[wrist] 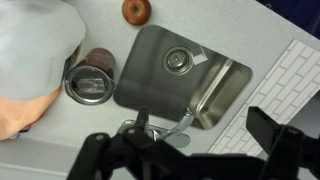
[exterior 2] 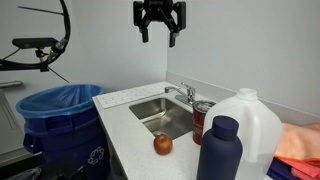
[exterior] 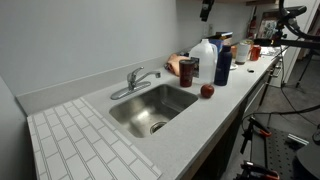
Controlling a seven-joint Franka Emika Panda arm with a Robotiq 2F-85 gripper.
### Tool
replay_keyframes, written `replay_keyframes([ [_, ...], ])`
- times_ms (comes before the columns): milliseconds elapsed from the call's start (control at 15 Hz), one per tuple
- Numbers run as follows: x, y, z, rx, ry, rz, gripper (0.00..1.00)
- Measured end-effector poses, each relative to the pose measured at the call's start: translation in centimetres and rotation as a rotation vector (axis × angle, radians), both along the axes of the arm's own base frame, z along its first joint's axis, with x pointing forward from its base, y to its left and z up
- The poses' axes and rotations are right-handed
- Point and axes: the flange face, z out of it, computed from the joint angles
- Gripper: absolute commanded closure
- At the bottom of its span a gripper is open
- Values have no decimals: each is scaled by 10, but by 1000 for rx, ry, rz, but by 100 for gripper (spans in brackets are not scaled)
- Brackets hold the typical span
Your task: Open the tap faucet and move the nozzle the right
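The tap faucet point(exterior: 133, 82) is a small shiny silver tap standing at the back rim of the steel sink point(exterior: 135, 112). It shows in both exterior views point(exterior 2: 183, 93). The nozzle point(exterior: 150, 74) is its slim spout and reaches out over the basin. In the wrist view the faucet point(wrist: 148, 127) is at the bottom, with the nozzle point(wrist: 182, 121) curving toward the sink point(wrist: 215, 85). My gripper point(exterior 2: 160, 22) is open and empty, high above the counter and apart from the tap. Its dark fingers point(wrist: 185, 152) frame the bottom of the wrist view. Only its tip shows at the top edge point(exterior: 207, 8).
Beside the sink are a red apple point(exterior: 207, 91), a dark tumbler point(exterior: 187, 70), a blue bottle point(exterior: 222, 62), a white jug point(exterior: 204, 52) and an orange cloth point(exterior 2: 300, 145). A white tiled mat point(exterior: 85, 145) lies on the sink's other side. A blue bin point(exterior 2: 60, 110) stands by the counter.
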Motion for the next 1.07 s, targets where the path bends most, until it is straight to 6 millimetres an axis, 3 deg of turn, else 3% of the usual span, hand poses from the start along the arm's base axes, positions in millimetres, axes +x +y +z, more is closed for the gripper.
replay_keyframes([
  [200, 16, 4, 0, 12, -5, 0, 0],
  [733, 24, 10, -7, -16, 21, -17, 0],
  [1067, 79, 69, -33, -124, 94, -55, 0],
])
